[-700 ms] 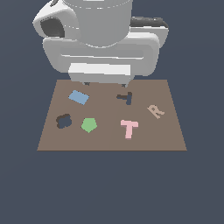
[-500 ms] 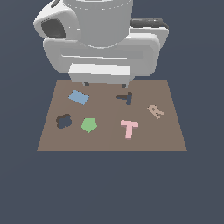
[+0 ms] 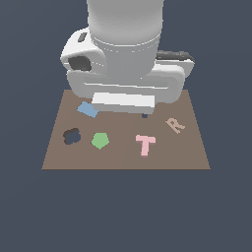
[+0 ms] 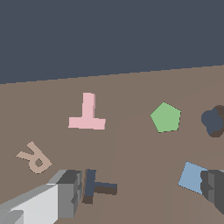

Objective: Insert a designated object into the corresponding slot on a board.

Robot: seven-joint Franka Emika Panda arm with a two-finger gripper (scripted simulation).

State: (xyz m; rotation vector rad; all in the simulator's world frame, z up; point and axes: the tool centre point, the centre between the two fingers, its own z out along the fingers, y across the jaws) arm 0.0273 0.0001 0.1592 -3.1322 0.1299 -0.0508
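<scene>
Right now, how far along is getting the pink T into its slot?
Barely started. Done: nothing, since the T lies loose on the board, apart from the dark slot. In hand: the claw is open and empty over the board, the slot showing between its fingers. Left: reach the T, grip it, carry it to the slot, line it up and press it in.

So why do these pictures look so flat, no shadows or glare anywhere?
Exterior view: even lighting, with no cast shadow under the pink T or tan R on the board; only the arm shows soft shading. Wrist view: equally flat and sharp, no blur; the gripper's fingers look blocky.
</scene>
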